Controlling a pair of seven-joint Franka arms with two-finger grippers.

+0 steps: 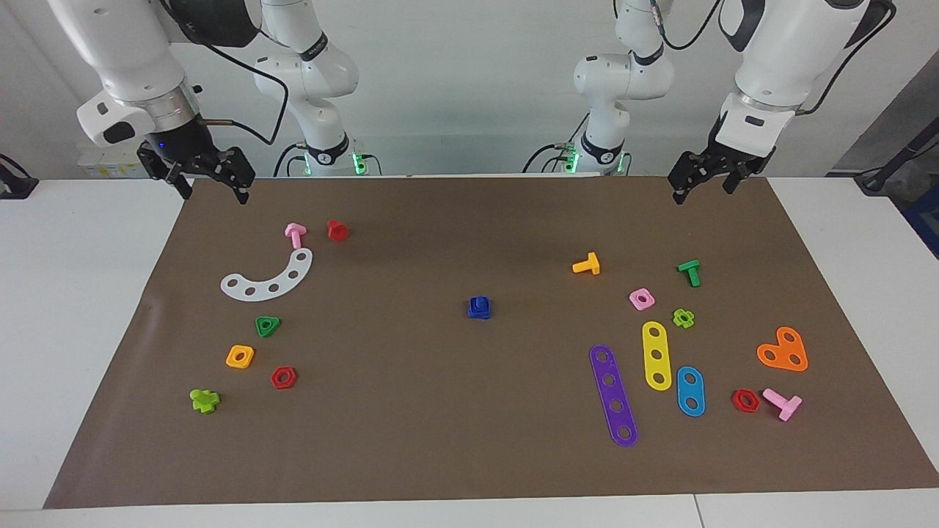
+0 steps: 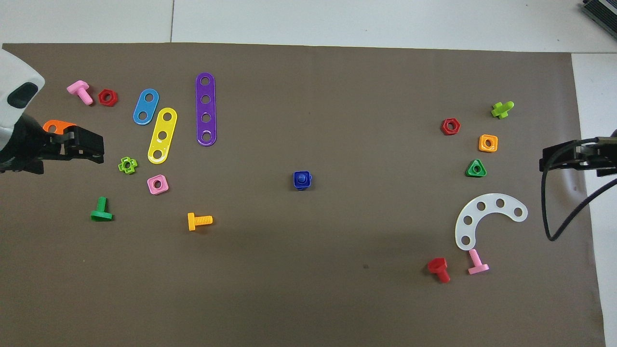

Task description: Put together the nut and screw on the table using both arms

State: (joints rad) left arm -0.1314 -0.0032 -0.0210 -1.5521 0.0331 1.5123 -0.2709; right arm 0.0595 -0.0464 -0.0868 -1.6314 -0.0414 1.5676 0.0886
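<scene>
Both grippers, left (image 1: 705,183) and right (image 1: 211,180), hung open and empty over the mat's (image 1: 455,455) robot-side corners, while nut (image 1: 479,312) and screw (image 1: 480,302) sat joined at mat centre; assembly looked complete, needing no further move.

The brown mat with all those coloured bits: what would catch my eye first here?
Probably the lone dark-blue nut with its screw standing in it, alone at the middle of the brown mat, while bright plastic parts cluster toward both ends. Next, the two white arms raised over the mat's robot-side corners: the left gripper and the right gripper, both open and empty.
</scene>
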